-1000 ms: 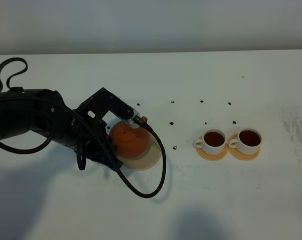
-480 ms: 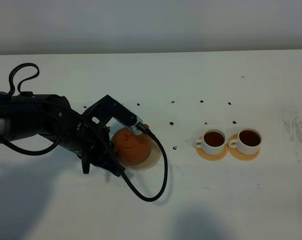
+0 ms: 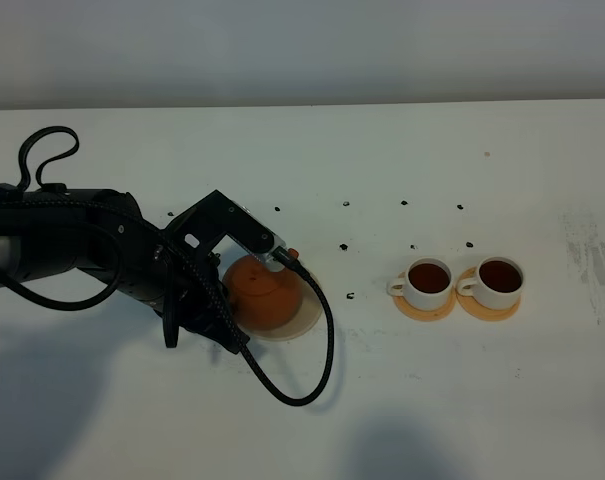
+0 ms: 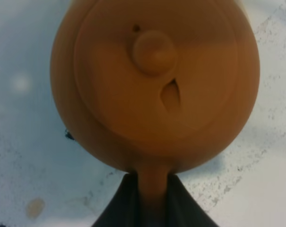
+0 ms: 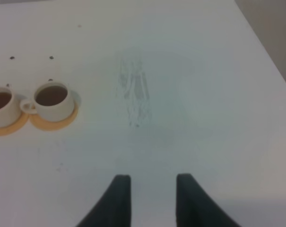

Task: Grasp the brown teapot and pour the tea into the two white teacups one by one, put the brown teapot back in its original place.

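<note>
High camera overlooks table (image 3: pixel 382 400); wrist cameras close.

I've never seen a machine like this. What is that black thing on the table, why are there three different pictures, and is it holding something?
The black thing is a robot arm with cables. One picture is taken from a camera mounted high above the table; the other two come from small cameras on each arm's wrist. The left end effector is closed on the handle of a brown teapot, which sits over a pale round disc. To the right stand two white teacups, both with dark tea in them, each on an orange coaster. The right end effector hangs open over bare white table, holding nothing.
</note>
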Tool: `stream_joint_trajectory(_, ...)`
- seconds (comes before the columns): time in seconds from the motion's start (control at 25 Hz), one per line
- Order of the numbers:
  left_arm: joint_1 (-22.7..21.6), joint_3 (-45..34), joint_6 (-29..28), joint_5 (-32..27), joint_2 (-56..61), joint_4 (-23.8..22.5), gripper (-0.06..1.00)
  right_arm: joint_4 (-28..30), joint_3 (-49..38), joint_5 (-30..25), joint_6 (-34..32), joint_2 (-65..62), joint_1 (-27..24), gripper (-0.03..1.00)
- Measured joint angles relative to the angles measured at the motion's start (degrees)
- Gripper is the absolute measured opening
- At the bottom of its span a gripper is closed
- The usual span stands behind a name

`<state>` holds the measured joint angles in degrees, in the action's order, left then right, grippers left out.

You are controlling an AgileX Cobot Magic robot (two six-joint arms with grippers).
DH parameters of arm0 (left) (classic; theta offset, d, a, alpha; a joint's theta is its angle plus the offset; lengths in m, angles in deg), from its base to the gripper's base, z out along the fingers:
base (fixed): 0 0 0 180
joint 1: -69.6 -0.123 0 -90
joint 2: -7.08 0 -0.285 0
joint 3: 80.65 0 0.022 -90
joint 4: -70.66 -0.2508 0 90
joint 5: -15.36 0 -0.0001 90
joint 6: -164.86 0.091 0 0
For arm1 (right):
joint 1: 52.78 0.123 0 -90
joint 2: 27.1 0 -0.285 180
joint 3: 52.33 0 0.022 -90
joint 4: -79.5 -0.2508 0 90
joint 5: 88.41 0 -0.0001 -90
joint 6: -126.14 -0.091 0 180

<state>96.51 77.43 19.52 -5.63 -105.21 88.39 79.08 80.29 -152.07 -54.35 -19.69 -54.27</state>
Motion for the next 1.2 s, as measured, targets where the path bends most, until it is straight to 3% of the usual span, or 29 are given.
stream_joint_trajectory(1.2,0.51,0.00,0.06,0.92,0.00,-0.95,0.08,0.00,0.00,0.00,0.00,0.00,0.00,0.23)
